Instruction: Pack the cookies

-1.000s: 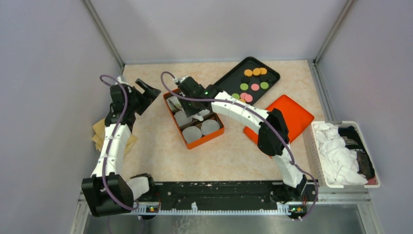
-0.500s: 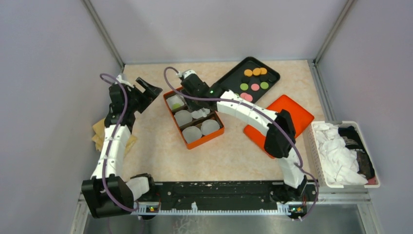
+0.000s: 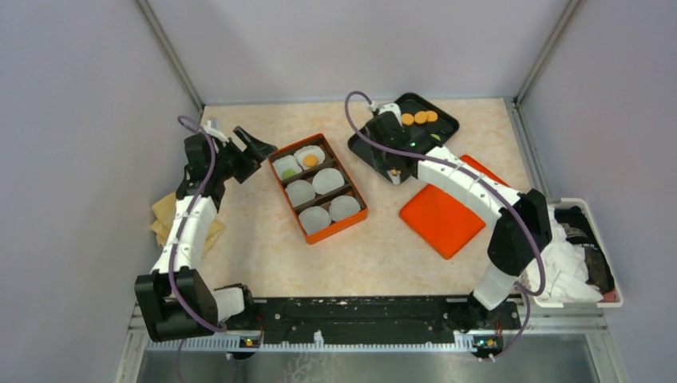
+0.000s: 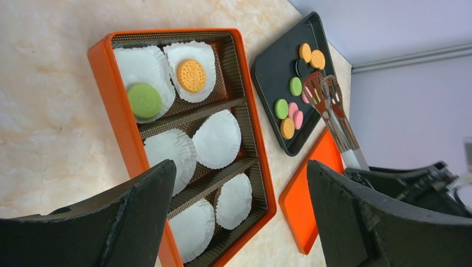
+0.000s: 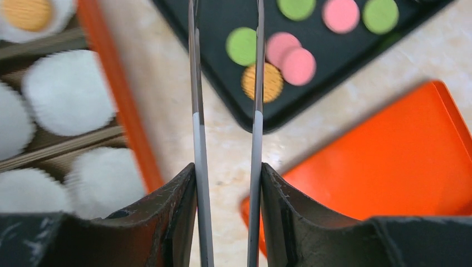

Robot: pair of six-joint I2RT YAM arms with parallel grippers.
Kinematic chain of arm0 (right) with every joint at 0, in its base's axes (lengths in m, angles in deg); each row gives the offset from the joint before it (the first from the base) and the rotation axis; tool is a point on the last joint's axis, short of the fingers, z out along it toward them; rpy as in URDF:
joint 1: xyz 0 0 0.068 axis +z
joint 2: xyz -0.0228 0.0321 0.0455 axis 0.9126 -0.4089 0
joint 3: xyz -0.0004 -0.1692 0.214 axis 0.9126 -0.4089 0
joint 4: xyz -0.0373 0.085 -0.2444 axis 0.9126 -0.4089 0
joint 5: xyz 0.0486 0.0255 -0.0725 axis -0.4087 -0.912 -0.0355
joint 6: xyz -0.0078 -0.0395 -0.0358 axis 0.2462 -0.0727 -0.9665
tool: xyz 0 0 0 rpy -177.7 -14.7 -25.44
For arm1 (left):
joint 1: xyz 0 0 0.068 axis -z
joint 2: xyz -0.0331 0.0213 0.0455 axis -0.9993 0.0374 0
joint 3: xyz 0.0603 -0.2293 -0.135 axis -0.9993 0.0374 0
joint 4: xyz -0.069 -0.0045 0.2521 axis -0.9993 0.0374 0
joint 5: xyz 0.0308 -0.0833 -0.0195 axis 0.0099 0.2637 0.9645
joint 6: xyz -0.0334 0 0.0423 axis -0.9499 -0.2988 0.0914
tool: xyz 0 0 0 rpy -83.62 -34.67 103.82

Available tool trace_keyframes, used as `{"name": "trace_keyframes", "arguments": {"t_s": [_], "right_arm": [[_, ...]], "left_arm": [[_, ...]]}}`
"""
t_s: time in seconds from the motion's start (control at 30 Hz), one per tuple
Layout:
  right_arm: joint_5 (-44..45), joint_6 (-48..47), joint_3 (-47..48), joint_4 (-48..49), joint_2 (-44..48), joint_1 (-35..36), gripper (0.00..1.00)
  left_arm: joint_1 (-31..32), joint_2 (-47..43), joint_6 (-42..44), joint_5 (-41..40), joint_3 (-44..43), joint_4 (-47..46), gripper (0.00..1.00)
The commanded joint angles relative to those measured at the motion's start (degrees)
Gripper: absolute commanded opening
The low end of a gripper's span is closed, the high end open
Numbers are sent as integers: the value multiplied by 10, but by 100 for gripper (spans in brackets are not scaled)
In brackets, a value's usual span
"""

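Note:
The orange box [image 3: 285,191] holds several white paper cups. One back cup holds a green cookie [image 3: 287,172] and the other an orange cookie [image 3: 310,159]; both show in the left wrist view, green [image 4: 144,100] and orange [image 4: 191,75]. More cookies lie on the black tray [image 3: 447,128], among them an orange one [image 5: 262,82] and a pink one [image 5: 299,65]. My right gripper [image 3: 386,136] is above the tray, shut on metal tongs [image 5: 256,128] whose tips are empty [image 4: 320,89]. My left gripper [image 3: 259,155] is open and empty, left of the box.
The orange lid [image 3: 447,211] lies right of the box, below the tray. A white basket of cloths [image 3: 559,247] stands at the right edge. A brown cloth [image 3: 164,219] lies at the left wall.
My right arm has swung with the tongs from the box's back cups to above the black tray. An orange cookie now lies in the back right cup. My left gripper shifted slightly right.

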Motion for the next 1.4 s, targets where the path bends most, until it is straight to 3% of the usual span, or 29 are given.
{"name": "trace_keyframes", "arguments": {"t_s": [0.0, 0.5, 1.13, 1.27, 1.37], "right_arm": [[10, 19, -39, 36, 34, -43, 41], [-5, 34, -90, 71, -23, -119, 41], [-69, 49, -41, 77, -93, -156, 41], [-79, 53, -47, 83, -91, -157, 34], [-96, 56, -53, 94, -84, -157, 17]], "left_arm": [[9, 11, 11, 33, -15, -27, 93], [14, 17, 15, 25, -18, -21, 93], [14, 28, 14, 22, -19, -19, 93], [14, 29, 14, 23, -17, -20, 92], [14, 31, 16, 23, -17, -20, 92]]}}
